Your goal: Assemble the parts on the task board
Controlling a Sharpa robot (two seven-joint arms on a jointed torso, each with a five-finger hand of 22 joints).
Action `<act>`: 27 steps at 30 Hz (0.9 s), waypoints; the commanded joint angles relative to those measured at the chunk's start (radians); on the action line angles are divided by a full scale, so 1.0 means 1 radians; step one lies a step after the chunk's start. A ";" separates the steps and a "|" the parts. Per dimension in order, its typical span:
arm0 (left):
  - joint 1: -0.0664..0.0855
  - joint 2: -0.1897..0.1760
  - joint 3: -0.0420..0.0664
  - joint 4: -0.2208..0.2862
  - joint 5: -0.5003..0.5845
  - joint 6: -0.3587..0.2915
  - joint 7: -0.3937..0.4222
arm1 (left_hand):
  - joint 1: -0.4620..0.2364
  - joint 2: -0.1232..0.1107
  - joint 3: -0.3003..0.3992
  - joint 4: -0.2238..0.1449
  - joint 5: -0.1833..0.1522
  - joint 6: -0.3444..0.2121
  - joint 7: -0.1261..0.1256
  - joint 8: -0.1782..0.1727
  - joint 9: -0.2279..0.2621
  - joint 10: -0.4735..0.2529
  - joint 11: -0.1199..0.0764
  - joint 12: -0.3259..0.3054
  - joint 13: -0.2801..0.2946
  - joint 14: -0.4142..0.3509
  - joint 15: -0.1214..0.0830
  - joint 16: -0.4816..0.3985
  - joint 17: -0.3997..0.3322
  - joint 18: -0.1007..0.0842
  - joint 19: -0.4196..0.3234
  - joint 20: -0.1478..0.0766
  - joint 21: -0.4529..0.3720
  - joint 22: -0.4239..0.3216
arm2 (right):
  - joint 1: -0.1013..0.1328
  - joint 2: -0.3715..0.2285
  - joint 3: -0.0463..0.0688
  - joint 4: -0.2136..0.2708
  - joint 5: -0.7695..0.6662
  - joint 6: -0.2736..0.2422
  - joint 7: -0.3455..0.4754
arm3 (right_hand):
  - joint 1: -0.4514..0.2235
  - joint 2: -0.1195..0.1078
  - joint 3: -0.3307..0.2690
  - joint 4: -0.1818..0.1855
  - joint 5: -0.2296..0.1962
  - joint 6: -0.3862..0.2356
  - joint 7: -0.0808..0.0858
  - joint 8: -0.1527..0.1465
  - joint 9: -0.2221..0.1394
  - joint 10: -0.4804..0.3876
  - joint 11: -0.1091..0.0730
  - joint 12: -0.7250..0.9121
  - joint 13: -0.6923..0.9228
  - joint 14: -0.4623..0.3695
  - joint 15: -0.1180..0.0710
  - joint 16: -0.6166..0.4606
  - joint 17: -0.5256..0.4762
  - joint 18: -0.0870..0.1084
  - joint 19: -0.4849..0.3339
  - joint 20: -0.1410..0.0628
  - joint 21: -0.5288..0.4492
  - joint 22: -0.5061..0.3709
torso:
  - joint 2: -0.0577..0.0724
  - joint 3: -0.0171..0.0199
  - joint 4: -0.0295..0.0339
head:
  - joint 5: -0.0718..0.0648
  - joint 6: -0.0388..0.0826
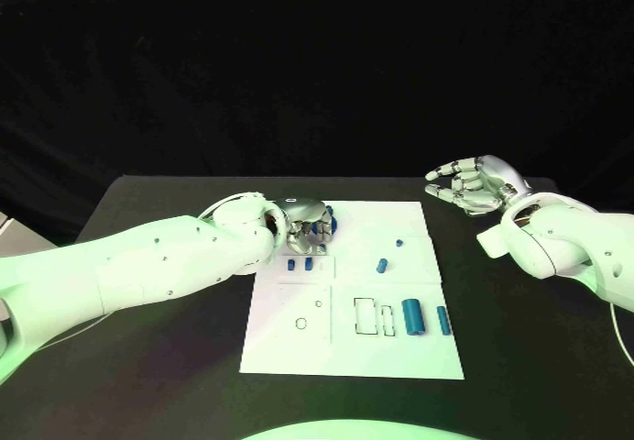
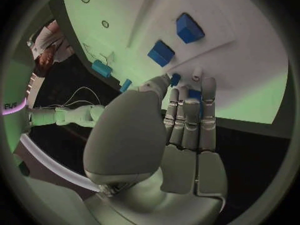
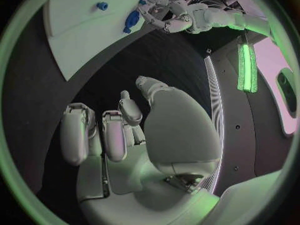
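The left hand (image 1: 308, 229) is down on the far left corner of the board (image 1: 356, 357), fingers part open near a small blue part (image 2: 175, 79). The right hand (image 1: 473, 184) hangs over the worktop (image 1: 172, 376) beside the board's far right corner, empty, fingers loosely apart. More blue parts (image 1: 413, 317) lie across the board.

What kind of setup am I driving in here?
Probably a lab test bench: a black table against a dark backdrop, bearing a white task board with outlined slots and small blue parts.
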 commanded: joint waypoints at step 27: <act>-0.001 0.025 -0.005 -0.031 -0.020 0.021 0.009 | 0.020 0.005 0.145 -0.066 -0.006 0.090 -0.010 -0.005 0.010 0.110 -0.038 0.007 0.005 0.116 -0.032 0.092 0.139 -0.017 0.066 -0.027 0.146 0.159 | -0.001 0.003 0.000 0.006 -0.002 0.012 0.011 | 0.000 0.006 0.002 0.001 0.006 -0.004 0.002 -0.004 -0.001 -0.019 0.000 -0.022 -0.017 0.067 0.006 -0.007 0.116 0.015 0.035 0.004 -0.007 0.066 | 0.000 -0.0002 0.0004 | -0.003 -0.002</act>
